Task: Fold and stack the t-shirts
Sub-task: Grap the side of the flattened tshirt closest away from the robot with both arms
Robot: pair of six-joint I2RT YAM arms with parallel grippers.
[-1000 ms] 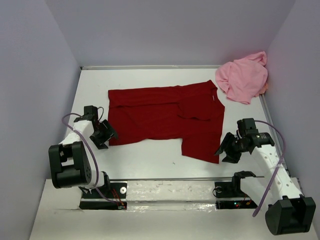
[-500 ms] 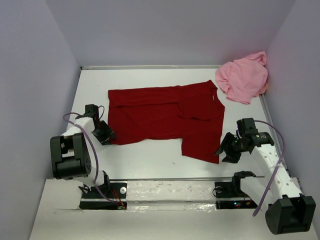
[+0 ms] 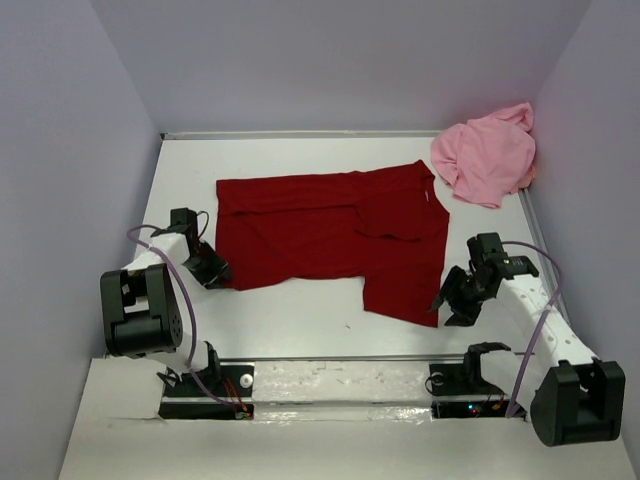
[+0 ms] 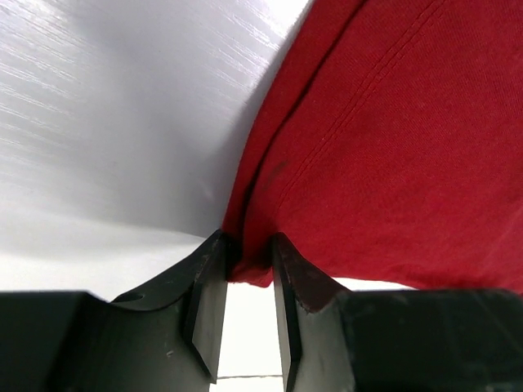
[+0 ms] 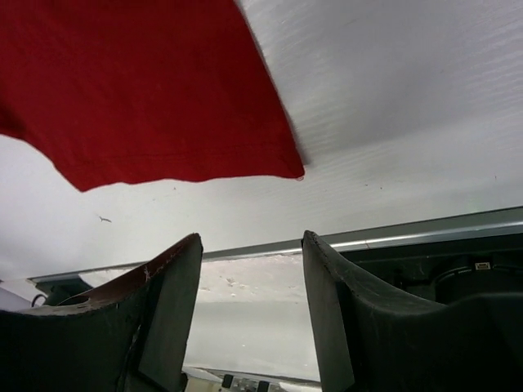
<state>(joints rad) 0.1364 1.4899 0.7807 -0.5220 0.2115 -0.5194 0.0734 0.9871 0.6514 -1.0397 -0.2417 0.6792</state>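
From where I stand, the left gripper (image 4: 249, 245) has its two black fingers (image 4: 208, 302) drawn in close together, pinching a folded edge of the plain dark red cloth t-shirt (image 4: 392, 147) between their tips. Seen from above, that left gripper (image 3: 212, 270) sits low at the near left corner of the shirt, right on the white tabletop (image 3: 290, 315). Across from it, the right gripper (image 5: 251, 245) has its fingers spread wide with nothing between them. It hangs just beside the shirt's near right corner (image 5: 139, 90) without touching the cloth, and the metal rail (image 5: 409, 229) along the tabletop's near edge shows beyond its fingers. In the overhead view the right gripper (image 3: 452, 300) is close to the lowest point of the shirt's right side. The dark red t-shirt (image 3: 330, 235) lies spread mostly flat across the middle of the tabletop, and its right part reaches nearer to the arms than its left part does. The plain light pink cloth t-shirt (image 3: 485, 155) lies crumpled in a heap in the far right corner against the pale lilac wall (image 3: 590, 150), near the red shirt's far right corner but apart from it.
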